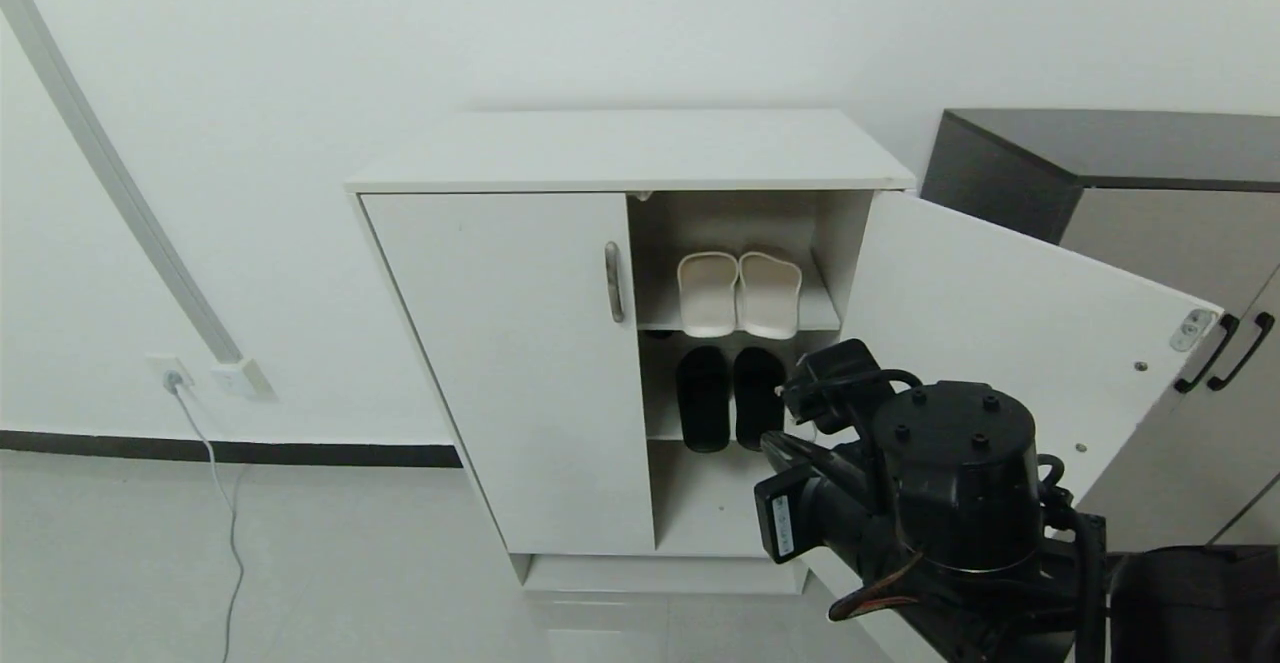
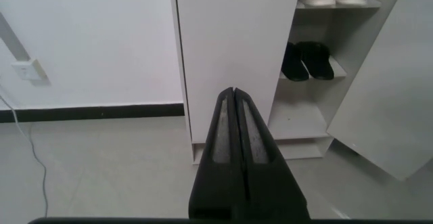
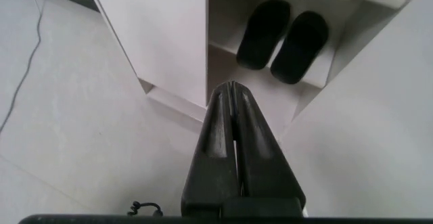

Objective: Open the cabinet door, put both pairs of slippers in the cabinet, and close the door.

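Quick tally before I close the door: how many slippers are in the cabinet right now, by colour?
Cream-white slide slippers: 2
Black slide slippers: 2
Total: 4 slippers, all inside the white two-door cabinet, whose right door stands open.

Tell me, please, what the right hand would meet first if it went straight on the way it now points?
Probably the bottom compartment of the white wooden cabinet, beside the closed left door and below the pair of black slippers; depth is unclear.
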`<state>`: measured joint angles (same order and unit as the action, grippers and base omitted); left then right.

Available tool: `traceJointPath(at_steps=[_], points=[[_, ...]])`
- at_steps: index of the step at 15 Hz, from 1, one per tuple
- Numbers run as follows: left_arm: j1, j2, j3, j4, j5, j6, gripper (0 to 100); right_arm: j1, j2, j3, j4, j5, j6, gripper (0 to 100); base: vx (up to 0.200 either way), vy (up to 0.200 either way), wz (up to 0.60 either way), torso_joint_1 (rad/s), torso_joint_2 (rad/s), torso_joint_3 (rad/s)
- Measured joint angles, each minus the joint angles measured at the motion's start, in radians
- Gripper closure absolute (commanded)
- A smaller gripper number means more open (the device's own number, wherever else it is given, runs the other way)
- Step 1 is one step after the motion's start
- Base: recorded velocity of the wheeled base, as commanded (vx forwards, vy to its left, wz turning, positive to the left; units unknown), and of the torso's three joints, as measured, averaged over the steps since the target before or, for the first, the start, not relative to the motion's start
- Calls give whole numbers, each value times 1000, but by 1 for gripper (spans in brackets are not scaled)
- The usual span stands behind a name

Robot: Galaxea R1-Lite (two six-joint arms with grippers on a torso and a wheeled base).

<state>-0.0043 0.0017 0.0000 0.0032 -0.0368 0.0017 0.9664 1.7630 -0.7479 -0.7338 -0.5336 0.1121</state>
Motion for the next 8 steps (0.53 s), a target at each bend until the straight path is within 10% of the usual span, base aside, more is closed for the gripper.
traceJointPath(at_steps=[8], points=[[0,0,0,0,0,1,100,-3,-7,-1,0,0,0,100,0,0,0,180,-494,-319]])
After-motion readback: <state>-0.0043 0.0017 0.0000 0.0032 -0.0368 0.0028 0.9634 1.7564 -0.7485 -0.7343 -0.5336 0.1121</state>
